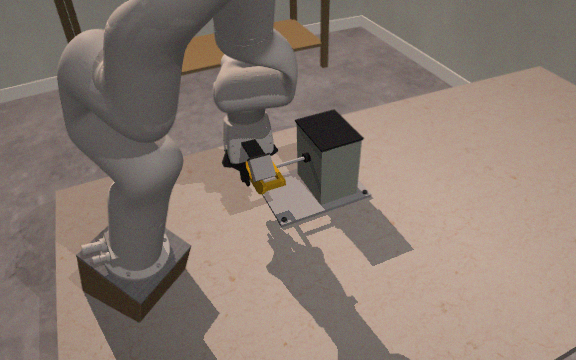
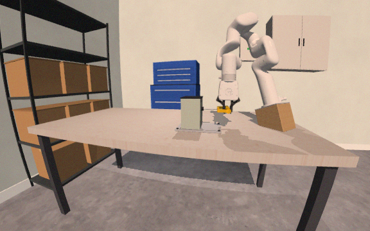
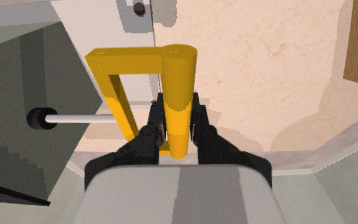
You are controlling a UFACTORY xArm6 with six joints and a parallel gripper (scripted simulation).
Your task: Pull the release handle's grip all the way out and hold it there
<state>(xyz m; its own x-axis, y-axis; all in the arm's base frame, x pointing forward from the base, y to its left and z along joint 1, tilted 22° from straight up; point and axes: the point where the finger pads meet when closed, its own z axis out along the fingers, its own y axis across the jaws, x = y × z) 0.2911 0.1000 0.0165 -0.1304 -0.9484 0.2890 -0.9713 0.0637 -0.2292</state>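
The release handle's grip (image 3: pixel 179 95) is a yellow frame with a round level bar. It also shows in the top view (image 1: pixel 267 181) and in the exterior view (image 2: pixel 223 110). A thin metal rod (image 1: pixel 290 162) joins it to the grey housing with a black top (image 1: pixel 329 155), and a long stretch of rod (image 3: pixel 82 119) shows. My gripper (image 3: pixel 178 103) comes down from above and is shut on the grip's bar, one black finger on each side. The grip hangs above the grey baseplate (image 1: pixel 298 200), clear of the table.
The arm's base sits on a brown block (image 1: pixel 133 272) at the table's near left corner. A black shelf rack with brown boxes (image 2: pixel 56 83), a blue drawer chest (image 2: pixel 176 84) and a wall cabinet (image 2: pixel 300 43) stand off the table.
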